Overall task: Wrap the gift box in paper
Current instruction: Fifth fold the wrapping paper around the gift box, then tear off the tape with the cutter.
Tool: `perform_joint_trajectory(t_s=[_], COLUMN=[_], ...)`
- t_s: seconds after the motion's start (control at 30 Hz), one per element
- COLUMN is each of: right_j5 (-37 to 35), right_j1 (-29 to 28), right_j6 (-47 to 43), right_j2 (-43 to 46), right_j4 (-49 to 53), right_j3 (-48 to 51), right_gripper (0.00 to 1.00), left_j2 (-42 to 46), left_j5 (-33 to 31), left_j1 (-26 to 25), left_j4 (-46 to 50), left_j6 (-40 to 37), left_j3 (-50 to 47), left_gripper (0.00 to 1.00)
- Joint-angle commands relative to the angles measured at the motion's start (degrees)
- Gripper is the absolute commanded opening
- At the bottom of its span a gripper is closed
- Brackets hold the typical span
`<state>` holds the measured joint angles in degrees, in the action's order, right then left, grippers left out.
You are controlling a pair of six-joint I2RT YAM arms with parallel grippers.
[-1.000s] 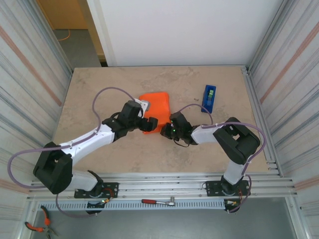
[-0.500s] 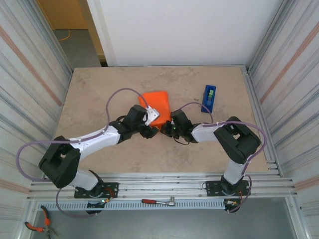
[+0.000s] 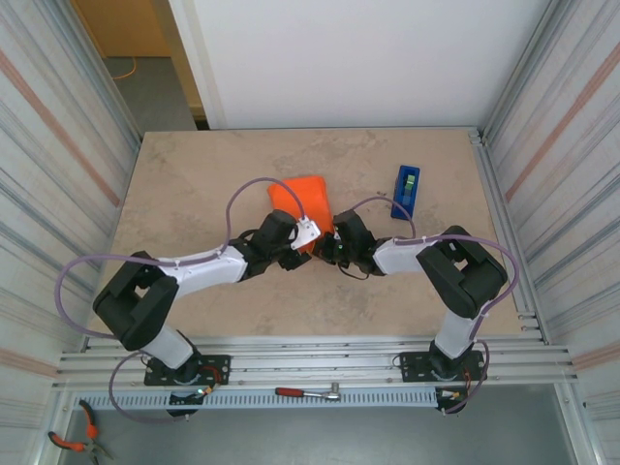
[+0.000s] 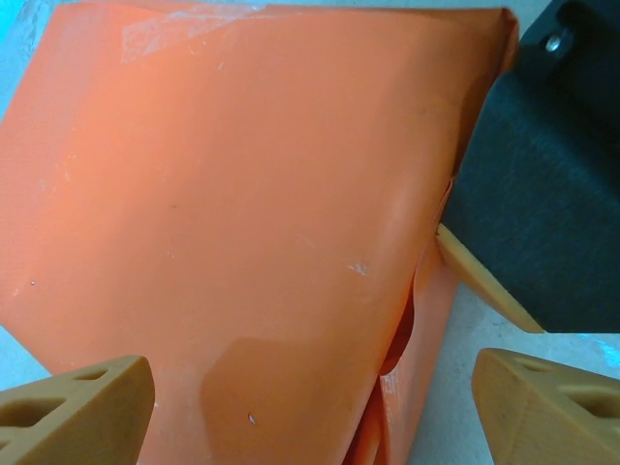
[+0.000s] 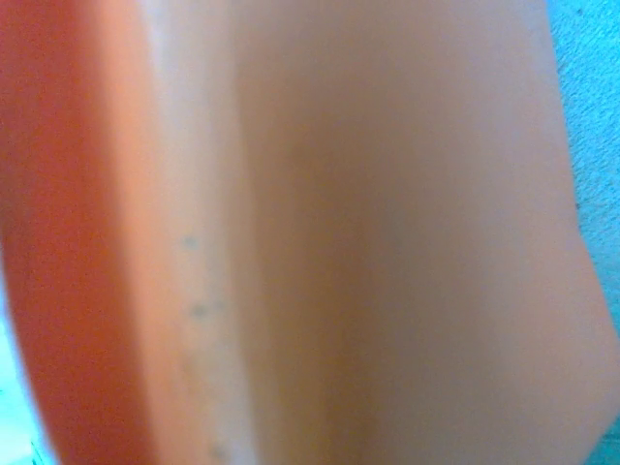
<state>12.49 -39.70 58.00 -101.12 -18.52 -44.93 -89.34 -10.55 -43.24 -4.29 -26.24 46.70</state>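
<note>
Folded bright orange matte paper (image 3: 302, 197) lies on the mottled beige bench (image 3: 194, 174), directly ahead of the left tool (image 4: 310, 412), whose fingers are spread. The right tool (image 3: 329, 244), pressed together, seemingly touches the paper's right flank.

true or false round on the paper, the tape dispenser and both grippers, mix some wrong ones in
1. The left gripper is open, with the orange paper just ahead of its fingers. True.
2. The right gripper is wide open. False: it is shut, beside the paper's edge.
3. The blue tape dispenser sits on top of the paper. False: it lies on the bare table, apart from the paper and to its right.
4. The paper is folded up rather than spread out as a flat sheet. True.
</note>
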Motion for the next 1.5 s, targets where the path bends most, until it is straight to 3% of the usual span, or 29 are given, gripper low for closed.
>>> perform_joint_trajectory(t_s=[0.0, 0.2, 0.43, 0.7, 0.8, 0.97, 1.07, 1.23, 1.47], right_j5=[0.69, 0.69, 0.86, 0.66, 0.44, 4.07, 11.34, 23.79, 28.53], right_j1=[0.54, 0.72, 0.98, 6.37, 11.76, 26.94, 37.17, 47.79, 51.9], right_j6=[-1.21, -1.22, -1.04, -2.93, -6.22, -11.65, -13.36, -13.7, -13.62], right_j2=[0.35, 0.57, 1.77, 12.25, 19.19, 27.11, 25.96, 15.79, 5.98], right_j4=[0.97, 1.19, 1.69, 8.71, 15.44, 24.89, 27.57, 27.77, 25.29], right_j3=[-1.58, -1.49, -0.62, 3.62, 4.21, 1.93, -1.66, -8.93, -13.34], right_gripper=[0.0, 0.0, 0.0, 0.0, 0.02, 0.44, 0.56, 0.59, 0.49], left_j2=[-1.53, -4.8, -6.15, -5.15, -4.66, -4.26, -4.18, -3.96, -3.3], left_j5=[-2.8, -5.25, -4.95, -4.81, -4.66, -4.4, -4.3, -4.11, -4.15], left_j1=[-0.18, -0.17, -0.09, -0.09, -0.08, 0.0, -0.02, -0.04, -0.17], left_j4=[-1.26, 1.92, 5.51, 6.4, 6.14, 5.88, 5.79, 5.88, 6.14], left_j6=[-1.91, -1.89, -1.03, 0.56, 0.84, 1.05, 1.19, 1.5, 1.81], left_j3=[0.52, 3.43, 5.46, 5.36, 5.02, 4.71, 4.72, 4.74, 4.3], left_gripper=[0.86, 0.81, 0.64, 0.63, 0.63, 0.63, 0.63, 0.63, 0.63])
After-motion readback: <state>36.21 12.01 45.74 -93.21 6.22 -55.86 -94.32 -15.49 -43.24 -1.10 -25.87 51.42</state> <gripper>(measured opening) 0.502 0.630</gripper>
